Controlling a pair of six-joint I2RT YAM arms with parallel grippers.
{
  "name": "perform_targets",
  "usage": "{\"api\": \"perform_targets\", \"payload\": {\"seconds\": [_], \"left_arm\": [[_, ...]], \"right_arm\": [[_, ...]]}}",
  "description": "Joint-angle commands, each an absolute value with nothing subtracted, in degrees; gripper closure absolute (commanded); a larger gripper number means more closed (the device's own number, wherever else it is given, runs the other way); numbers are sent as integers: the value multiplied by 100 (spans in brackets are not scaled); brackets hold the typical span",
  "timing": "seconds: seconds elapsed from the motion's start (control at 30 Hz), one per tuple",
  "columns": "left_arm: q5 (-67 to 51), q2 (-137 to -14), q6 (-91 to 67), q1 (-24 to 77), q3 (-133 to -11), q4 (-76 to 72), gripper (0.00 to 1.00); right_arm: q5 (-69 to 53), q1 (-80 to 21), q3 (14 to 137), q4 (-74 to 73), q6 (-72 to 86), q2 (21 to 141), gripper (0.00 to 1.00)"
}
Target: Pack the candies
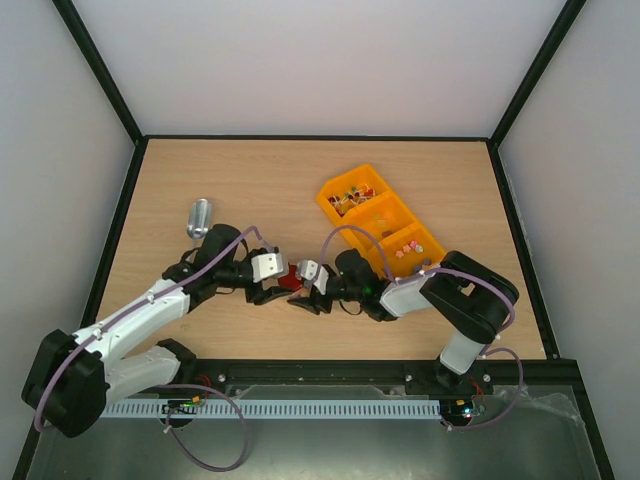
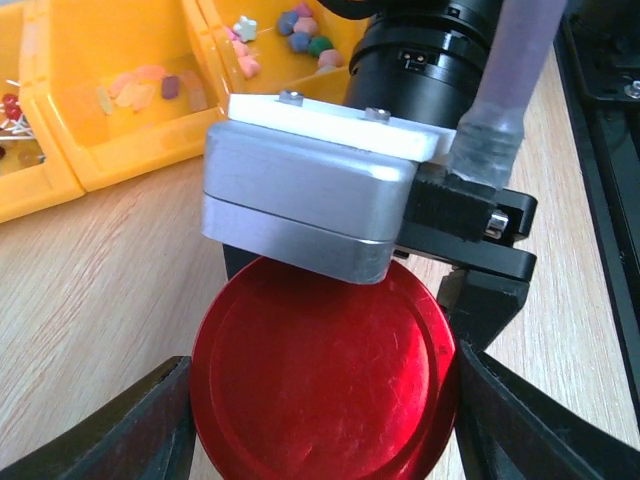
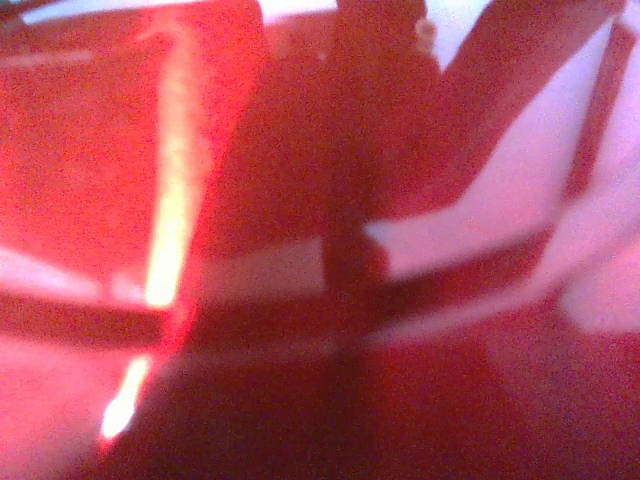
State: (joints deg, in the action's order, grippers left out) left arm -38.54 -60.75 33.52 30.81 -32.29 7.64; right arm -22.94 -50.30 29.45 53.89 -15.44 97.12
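Woodgrain tabletop [image 1: 230, 170] | glossy round red lid [image 2: 320, 380] | yellow tray [image 2: 130, 168], pastel candies [image 2: 300, 40]

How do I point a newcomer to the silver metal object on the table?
On the wooden table, look to the left half, just beyond the left arm. The silver metal object lies there alone, far from the orange tray. It is the only loose item of bare shiny metal.
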Motion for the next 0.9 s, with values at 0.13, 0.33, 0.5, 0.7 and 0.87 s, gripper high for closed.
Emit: {"api": "perform_targets", "payload": {"seconds": [0.13, 0.33, 0.5, 0.7, 0.87], "left_arm": [[-4032, -6262, 3732, 3086, -3119, 841, 62], [-3477, -6226, 3500, 3076, -2901, 374, 62], [-3072, -6237, 3587, 2889, -2825, 204, 61], [-2901, -6734, 3919, 2236, -3141, 227, 59], [-2835, -7494, 4027, 1578, -3703, 225, 57]], "right_arm": [[-2836, -4913, 2947, 5295, -1753, 9649, 11], [-2721, -4910, 2836, 5160, -1740, 9482, 1], [-2605, -4905, 2737, 4964, -1775, 9258, 1], [-2372, -4807, 2605, 4746, -1657, 8890, 1], [-2352, -4717, 2496, 4525, -1622, 8659, 1]]}}
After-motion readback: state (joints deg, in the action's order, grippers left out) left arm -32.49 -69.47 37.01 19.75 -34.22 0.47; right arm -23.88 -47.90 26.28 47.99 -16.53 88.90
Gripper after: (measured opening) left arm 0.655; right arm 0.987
